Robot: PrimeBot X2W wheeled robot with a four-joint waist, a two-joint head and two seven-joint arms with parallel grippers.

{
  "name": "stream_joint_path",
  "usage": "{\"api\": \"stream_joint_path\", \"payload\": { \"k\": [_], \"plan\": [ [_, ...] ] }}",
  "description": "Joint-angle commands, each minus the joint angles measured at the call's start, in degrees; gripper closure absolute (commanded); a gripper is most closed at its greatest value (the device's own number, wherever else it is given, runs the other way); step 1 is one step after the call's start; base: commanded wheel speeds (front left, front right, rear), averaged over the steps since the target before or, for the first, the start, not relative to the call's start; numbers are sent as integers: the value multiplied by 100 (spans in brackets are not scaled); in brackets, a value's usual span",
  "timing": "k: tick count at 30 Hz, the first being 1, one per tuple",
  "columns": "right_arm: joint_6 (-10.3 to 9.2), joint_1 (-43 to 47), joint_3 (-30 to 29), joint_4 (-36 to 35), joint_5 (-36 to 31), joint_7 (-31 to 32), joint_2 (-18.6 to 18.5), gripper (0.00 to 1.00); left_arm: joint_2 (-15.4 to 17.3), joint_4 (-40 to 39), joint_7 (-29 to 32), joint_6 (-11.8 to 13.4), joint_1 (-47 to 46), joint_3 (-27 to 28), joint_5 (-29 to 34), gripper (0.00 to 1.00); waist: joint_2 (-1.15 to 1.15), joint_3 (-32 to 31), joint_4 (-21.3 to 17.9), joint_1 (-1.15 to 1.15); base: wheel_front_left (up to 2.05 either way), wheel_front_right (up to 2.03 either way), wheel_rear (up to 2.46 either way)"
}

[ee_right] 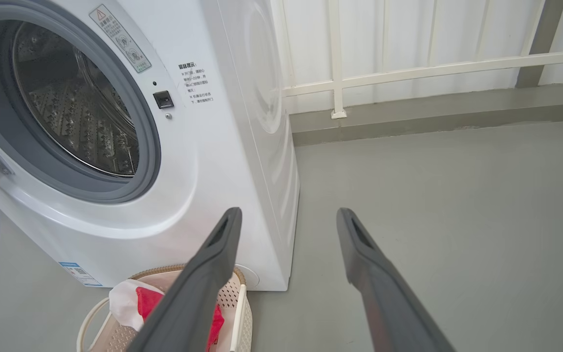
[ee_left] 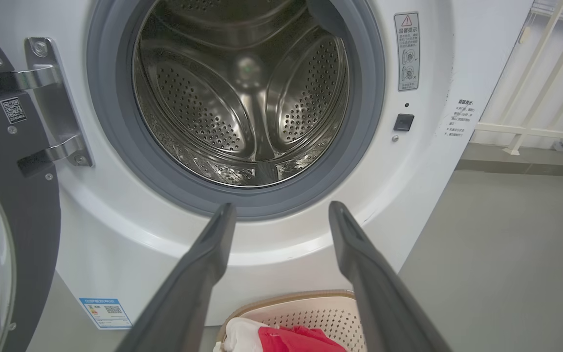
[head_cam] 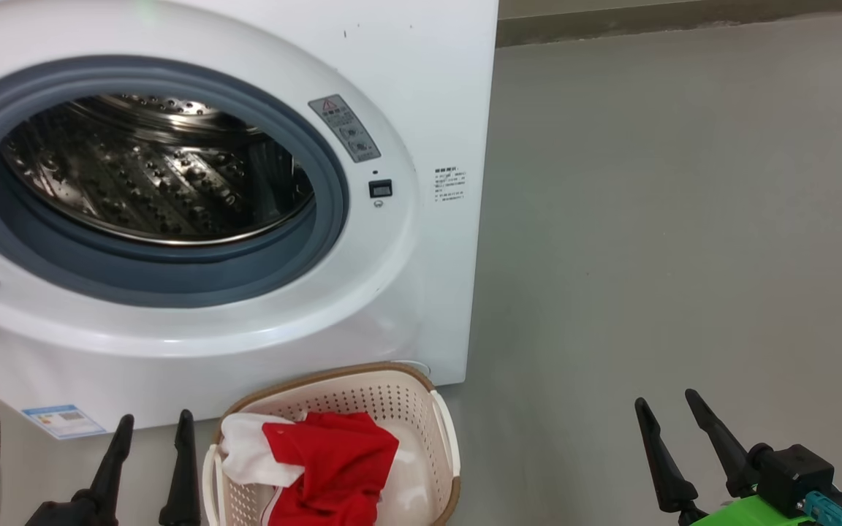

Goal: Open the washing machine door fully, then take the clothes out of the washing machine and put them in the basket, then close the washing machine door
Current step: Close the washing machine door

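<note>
You had the washing machine [head_cam: 435, 88] with the washing machine door [ee_left: 27, 220] swung open at its left. The basket [head_cam: 392, 394] sat on the floor just before it, holding the clothes [head_cam: 333, 453] (red over white). Your left claw [head_cam: 156, 418] and right claw [head_cam: 666, 398] both stood wide.

Both arms sit low and out in front, neither one holding anything. The left gripper [head_cam: 156, 418] has its fingers spread wide, pointing up. The right gripper [head_cam: 666, 399] is the same, fingers leaning slightly left.
</note>
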Motion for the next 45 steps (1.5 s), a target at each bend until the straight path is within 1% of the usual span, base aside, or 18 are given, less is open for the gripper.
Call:
{"api": "stream_joint_path", "payload": {
  "k": [1,15,34,39,45],
  "plan": [
    [36,-34,106,-135,0,-37,-83,0,49,-123,-28,22,-61,152,34,0,0,7,9,0,-133,133,0],
    [36,-58,113,-111,9,-37,-92,0,49,-155,-28,18,-63,142,4,0,0,27,17,0,-128,128,0],
    [36,-68,110,-122,-2,-37,-83,0,49,-121,-28,39,-109,134,-12,0,0,35,65,0,-6,6,0],
    [36,-56,118,-116,-1,-37,-91,0,49,-94,-28,100,-113,54,-90,0,0,22,200,0,0,0,0],
    [36,-60,229,-81,17,-37,-101,0,49,-93,-28,208,-58,-38,-207,0,0,3,555,0,0,0,0]
  ]
}}
